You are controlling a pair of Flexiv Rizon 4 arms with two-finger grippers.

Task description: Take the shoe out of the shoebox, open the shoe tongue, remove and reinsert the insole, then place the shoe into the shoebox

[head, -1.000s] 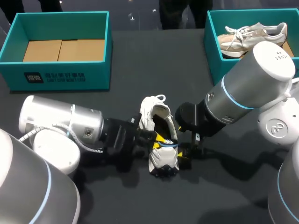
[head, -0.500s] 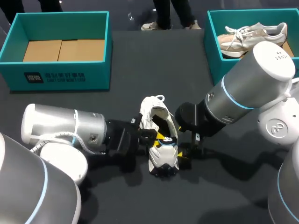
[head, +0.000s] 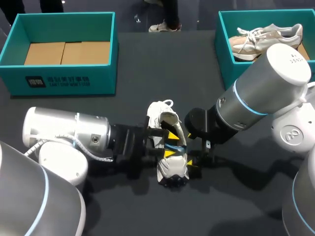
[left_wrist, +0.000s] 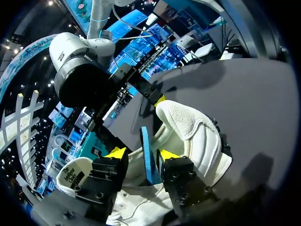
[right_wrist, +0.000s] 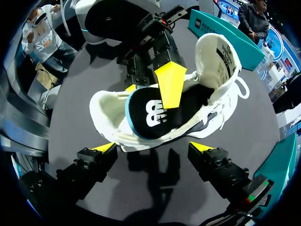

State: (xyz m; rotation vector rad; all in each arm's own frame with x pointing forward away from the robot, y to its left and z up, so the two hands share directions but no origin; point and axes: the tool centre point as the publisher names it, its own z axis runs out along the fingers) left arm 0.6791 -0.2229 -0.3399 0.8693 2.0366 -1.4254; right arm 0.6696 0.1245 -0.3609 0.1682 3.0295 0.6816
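Left gripper (head: 171, 144) now sits deeper in the shoe (head: 172, 169), fingers apart astride the insole (right_wrist: 150, 113) to seize it, while right gripper (right_wrist: 154, 147), fingers spread, flanks the shoe to steady it.

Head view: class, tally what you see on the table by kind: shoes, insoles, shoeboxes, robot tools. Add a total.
Shoes: 2 (white shoe, beige shoe)
Insoles: 1 (blue-edged insole)
Shoeboxes: 2 (left shoebox, right shoebox)
Tools: 2 (left tool, right tool)
Total: 7

place: robot lab bench | signs: left arm (head: 64, 135), right arm (head: 266, 93) over dark table (head: 167, 64) — two teal shoeboxes (head: 98, 78)
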